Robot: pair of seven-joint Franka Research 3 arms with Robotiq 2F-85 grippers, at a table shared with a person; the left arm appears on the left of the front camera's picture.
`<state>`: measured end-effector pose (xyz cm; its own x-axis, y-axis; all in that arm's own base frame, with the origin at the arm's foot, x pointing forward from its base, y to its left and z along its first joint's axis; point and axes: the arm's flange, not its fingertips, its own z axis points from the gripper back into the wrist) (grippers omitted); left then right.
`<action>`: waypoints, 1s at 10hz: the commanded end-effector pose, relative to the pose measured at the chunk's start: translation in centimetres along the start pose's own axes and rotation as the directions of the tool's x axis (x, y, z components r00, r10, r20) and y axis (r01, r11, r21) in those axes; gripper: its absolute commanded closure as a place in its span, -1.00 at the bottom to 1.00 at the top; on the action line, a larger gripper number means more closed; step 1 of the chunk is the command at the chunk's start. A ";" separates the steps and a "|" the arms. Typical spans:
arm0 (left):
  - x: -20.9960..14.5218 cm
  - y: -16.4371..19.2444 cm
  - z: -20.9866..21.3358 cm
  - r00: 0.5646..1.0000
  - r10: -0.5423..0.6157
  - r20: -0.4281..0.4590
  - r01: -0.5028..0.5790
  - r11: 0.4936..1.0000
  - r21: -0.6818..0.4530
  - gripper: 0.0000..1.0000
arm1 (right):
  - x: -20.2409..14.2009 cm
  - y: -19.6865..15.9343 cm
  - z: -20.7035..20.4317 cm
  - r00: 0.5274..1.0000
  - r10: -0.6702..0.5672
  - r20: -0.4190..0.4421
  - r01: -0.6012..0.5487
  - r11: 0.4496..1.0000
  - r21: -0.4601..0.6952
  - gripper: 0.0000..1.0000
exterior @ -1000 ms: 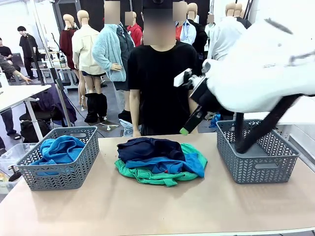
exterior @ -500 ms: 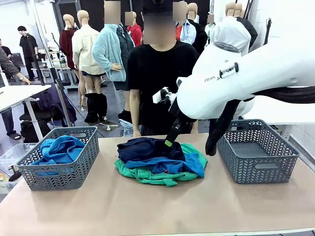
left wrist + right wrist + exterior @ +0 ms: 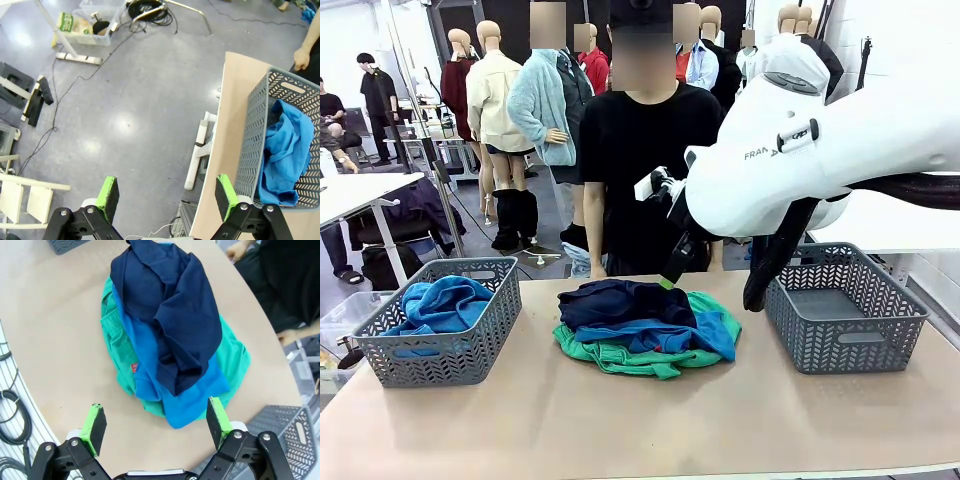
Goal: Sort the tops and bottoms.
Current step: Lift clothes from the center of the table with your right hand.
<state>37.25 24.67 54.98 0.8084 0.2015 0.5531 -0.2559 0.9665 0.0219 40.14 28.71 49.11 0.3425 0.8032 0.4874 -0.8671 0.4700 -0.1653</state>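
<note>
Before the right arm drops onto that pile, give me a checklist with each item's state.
1. Right gripper open above the pile: ok.
2. Navy trousers on top, uncovered: ok.
3. Trousers free of the blue shirt beneath: cannot tell.
4. Person's hand at the edge of the table, apart from the pile: ok.
5. Right basket upright on the table: ok.
6. Left gripper open, off beside the left basket: ok.
</note>
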 end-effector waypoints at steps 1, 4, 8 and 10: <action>0.0 0.0 0.1 1.000 0.003 0.002 -0.003 1.000 0.001 -1.00 | 1.8 -1.0 -1.0 0.998 0.056 -0.021 -0.055 0.998 0.040 -1.00; 0.0 0.0 0.1 1.000 0.003 0.002 -0.003 1.000 0.001 -1.00 | 6.0 -4.7 -5.8 0.989 0.107 -0.100 -0.090 0.983 0.158 -1.00; 0.0 0.0 0.1 1.000 0.003 0.002 -0.003 1.000 0.001 -1.00 | 8.8 -6.4 -11.2 0.977 0.080 -0.199 -0.037 0.976 0.214 -1.00; 0.0 0.0 0.1 1.000 0.003 0.002 -0.003 1.000 0.001 -1.00 | 9.3 -7.2 -13.1 0.973 0.103 -0.206 -0.047 0.964 0.260 -1.00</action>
<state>37.25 24.67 54.98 0.8083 0.2016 0.5532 -0.2560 0.9664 0.0218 53.44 36.82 43.34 0.3151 0.8982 0.3065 -0.9459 0.3234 0.0248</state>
